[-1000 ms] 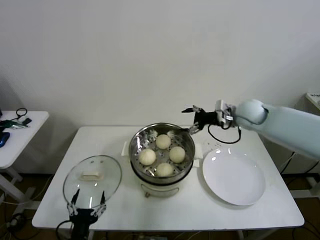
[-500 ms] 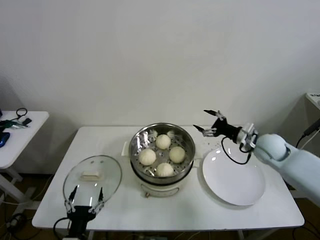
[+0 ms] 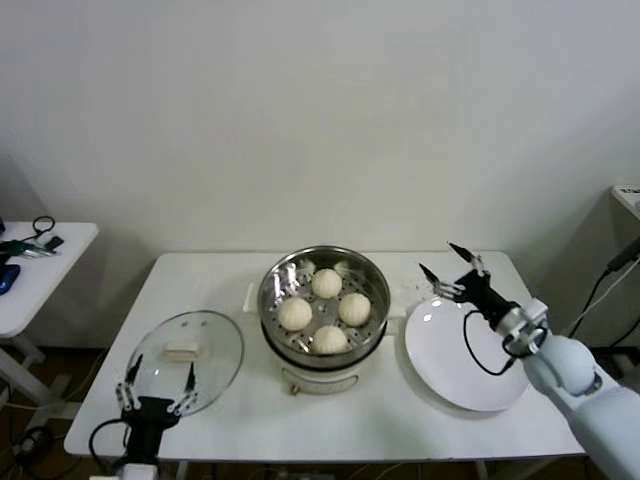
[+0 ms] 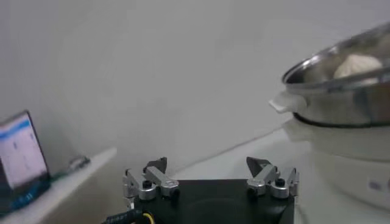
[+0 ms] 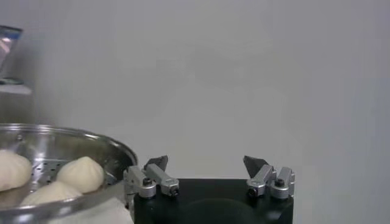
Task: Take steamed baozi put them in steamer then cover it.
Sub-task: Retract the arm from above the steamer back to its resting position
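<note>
Four baozi [image 3: 324, 311] sit in steamer [image 3: 372, 282]. My right pincer [image 3: 450, 268] wide open, empty, over plate [image 3: 500, 375]. Left pincer [image 3: 156, 385] open, empty, near cover [image 3: 185, 361], so I cover next.

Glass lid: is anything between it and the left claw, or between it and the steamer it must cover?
Nothing visible. The left claw, open, sits at the glass lid's near edge. The table between lid and steamer is bare, and the right claw is off over the plate.
</note>
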`<state>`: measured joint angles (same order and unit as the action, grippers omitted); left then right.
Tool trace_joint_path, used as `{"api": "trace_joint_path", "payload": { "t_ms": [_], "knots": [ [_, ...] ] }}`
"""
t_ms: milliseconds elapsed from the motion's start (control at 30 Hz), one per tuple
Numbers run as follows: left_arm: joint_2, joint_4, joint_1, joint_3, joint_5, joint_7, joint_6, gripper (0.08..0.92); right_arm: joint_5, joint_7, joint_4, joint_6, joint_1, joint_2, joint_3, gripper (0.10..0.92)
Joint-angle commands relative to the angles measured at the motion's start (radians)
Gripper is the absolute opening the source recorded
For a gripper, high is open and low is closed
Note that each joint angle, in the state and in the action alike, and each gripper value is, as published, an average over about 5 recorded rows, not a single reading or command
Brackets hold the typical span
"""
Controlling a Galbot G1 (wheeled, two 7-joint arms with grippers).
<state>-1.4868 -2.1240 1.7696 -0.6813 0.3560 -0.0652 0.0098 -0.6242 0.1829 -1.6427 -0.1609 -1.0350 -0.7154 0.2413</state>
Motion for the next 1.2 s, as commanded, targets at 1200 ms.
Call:
{"api": "trace_joint_path", "payload": {
  "t_ms": [1200],
  "knots": [
    [0.099,0.544,-0.378,0.031,1.285,-0.111,0.051,0.823,0.204,0.063,0.063,0.040,-0.268,-0.246,0.305,0.823]
  ]
}}
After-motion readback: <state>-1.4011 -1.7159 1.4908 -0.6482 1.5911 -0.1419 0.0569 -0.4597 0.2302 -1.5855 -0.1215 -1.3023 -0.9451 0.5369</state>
